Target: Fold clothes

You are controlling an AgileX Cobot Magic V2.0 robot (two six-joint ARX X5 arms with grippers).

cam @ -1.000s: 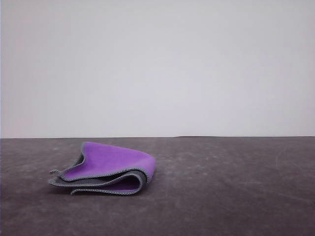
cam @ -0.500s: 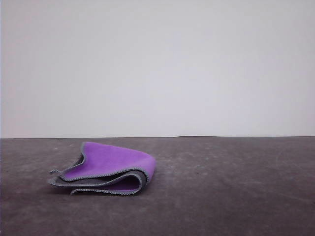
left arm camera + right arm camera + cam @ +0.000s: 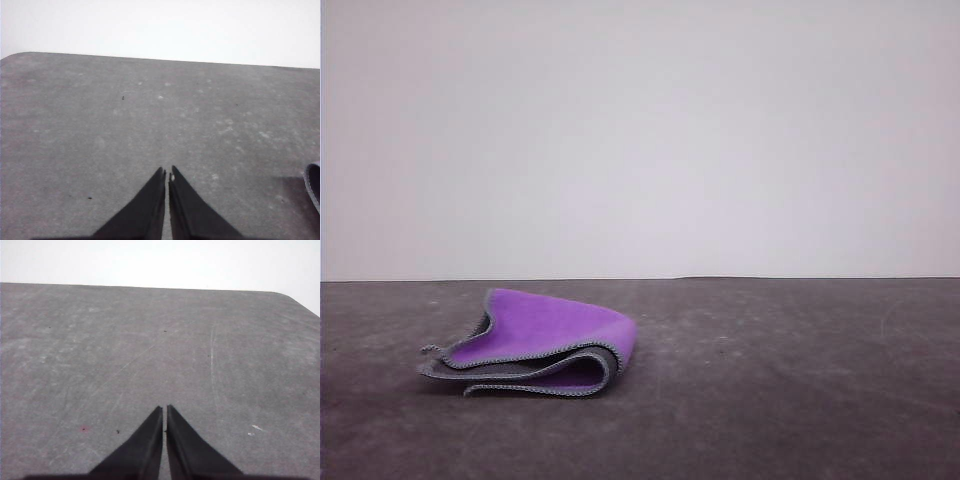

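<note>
Nothing has shifted against the two earlier front pictures: the cloth [image 3: 535, 343] lies in the same folded bundle, same outline, same spot.

Left to right, front view. Cloth sits on the left part of the bench [image 3: 790, 380], back from the near edge, well short of the far edge. Folded over on itself in loose layers; bright purple face on top and wrapping round the right-hand fold, dark grey face showing in the lower layers at the left. Grey stitched edging runs along the open front edges. A small tip sticks out at the left corner, too small to tell what it is. Bench surface dark grey, scuffed, pale wall behind.

Left wrist view: left gripper [image 3: 167, 174] black, fingers drawn together with only a thin slit between the tips, nothing held, over bare bench. A dark curved bit of the cloth's edge [image 3: 313, 187] shows off to one side.

Right wrist view: right gripper [image 3: 164, 409] likewise pressed together, nothing between the fingers, over scratched bench.
</note>
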